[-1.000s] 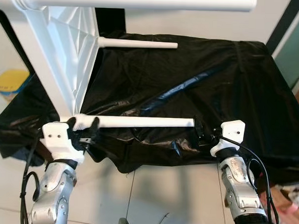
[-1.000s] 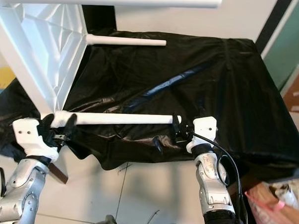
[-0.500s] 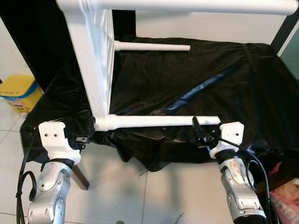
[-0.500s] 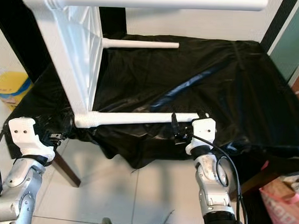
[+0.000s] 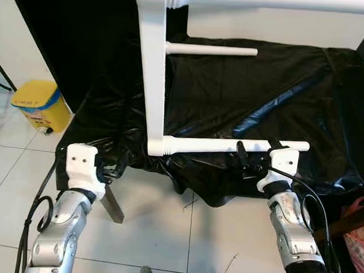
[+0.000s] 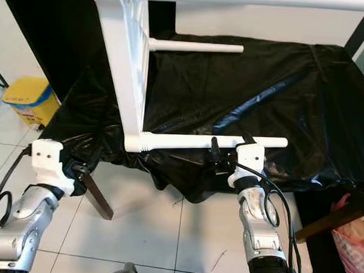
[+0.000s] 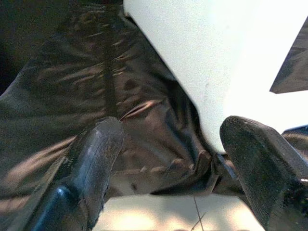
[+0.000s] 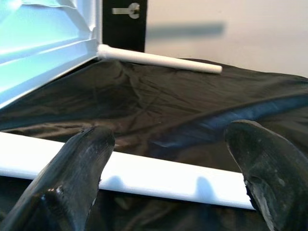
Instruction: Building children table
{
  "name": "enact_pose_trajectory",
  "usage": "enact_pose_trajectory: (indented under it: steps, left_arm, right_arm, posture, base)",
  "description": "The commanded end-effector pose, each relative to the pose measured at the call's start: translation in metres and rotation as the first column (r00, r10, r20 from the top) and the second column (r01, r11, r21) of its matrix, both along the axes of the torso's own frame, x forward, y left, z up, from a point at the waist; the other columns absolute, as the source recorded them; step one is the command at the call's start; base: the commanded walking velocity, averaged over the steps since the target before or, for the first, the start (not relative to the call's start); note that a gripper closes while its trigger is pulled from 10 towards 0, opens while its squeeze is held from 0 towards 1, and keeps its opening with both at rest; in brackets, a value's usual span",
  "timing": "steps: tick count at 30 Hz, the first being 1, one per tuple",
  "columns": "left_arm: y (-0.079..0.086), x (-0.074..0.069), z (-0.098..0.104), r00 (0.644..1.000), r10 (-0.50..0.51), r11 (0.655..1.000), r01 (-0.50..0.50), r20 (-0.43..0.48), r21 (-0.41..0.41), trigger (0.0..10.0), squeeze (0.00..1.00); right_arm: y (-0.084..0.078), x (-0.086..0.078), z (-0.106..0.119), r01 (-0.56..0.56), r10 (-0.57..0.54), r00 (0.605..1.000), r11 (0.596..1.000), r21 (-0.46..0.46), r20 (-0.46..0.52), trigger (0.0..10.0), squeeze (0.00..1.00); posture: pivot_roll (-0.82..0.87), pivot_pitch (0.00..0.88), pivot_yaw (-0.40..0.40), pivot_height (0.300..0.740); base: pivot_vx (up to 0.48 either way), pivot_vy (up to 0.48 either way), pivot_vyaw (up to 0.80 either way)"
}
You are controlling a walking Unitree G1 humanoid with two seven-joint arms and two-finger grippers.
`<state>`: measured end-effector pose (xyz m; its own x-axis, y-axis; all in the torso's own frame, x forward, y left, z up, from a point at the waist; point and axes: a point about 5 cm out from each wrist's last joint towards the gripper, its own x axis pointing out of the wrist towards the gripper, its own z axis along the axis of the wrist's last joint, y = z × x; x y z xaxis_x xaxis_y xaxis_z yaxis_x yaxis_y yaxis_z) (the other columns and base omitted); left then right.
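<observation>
The white children's table (image 5: 154,81) is lying on its side on the surface (image 5: 281,74), which is draped in a black sheet (image 6: 281,86). The tabletop is standing on edge at about 10 o'clock in the eye views, and its legs are pointing toward 3 o'clock. The near leg (image 5: 230,147) is running along the front edge of the surface; a far leg (image 6: 195,47) is sitting up at 12 o'clock.

The right claw (image 5: 253,161) is sitting just at the near leg, close to its free end, with its fingers (image 8: 77,168) spread apart and the leg crossing between them, not yet clamped. The left claw (image 5: 111,169) is hanging off the front corner of the surface at about 8 o'clock, also spread apart, with the sheet and the white tabletop edge ahead of it and nothing between its fingers (image 7: 96,154).

The step in hand appears to be taking hold of the near leg to turn or seat it. To do it well, the right claw should be closing squarely across the leg rather than at its very tip, and the left claw should be moving up to brace the joint by the tabletop, so the table is not sliding on the slippery sheet.
</observation>
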<state>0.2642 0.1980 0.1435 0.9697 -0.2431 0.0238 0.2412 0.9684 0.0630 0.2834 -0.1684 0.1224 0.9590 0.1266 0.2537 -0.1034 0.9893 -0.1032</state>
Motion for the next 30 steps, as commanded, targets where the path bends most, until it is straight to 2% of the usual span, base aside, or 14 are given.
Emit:
enact_pose_trajectory:
  steps: [1, 10, 21, 30]
  left_arm:
    - [-0.0072, -0.001, -0.0052, 0.987, -0.154, 0.988, 0.155, -0.036, 0.019, 10.0, 0.0]
    - [-0.0104, 0.003, -0.0008, 0.988, -0.156, 0.988, 0.156, -0.009, 0.016, 10.0, 0.0]
    - [-0.0116, 0.0041, 0.0012, 0.989, -0.145, 0.989, 0.145, -0.004, 0.016, 10.0, 0.0]
    - [-0.0066, 0.0065, 0.0029, 0.996, -0.082, 0.996, 0.083, 0.019, -0.027, 10.0, 0.0]
  right_arm:
    - [-0.0047, -0.0016, 0.0001, 0.02, -0.02, 1.0, 1.0, -0.002, 0.004, 10.0, 0.0]
    - [-0.0054, -0.0026, -0.0003, 0.027, -0.027, 1.0, 1.0, -0.002, 0.006, 10.0, 0.0]
    - [-0.0052, -0.0036, -0.0009, 0.025, -0.025, 1.0, 1.0, -0.005, 0.006, 10.0, 0.0]
    - [-0.0053, -0.0025, -0.0001, 0.021, -0.021, 1.0, 1.0, -0.009, 0.008, 10.0, 0.0]
  posture:
    - [-0.02, 0.072, 0.013, 0.74]
    - [-0.02, 0.068, 0.017, 0.74]
    - [-0.02, 0.06, 0.011, 0.74]
    - [-0.02, 0.046, 0.006, 0.74]
  base:
    - [0.0, 0.0, 0.0]
    - [0.0, 0.0, 0.0]
    - [0.0, -0.445, 0.0]
    - [0.0, 0.0, 0.0]
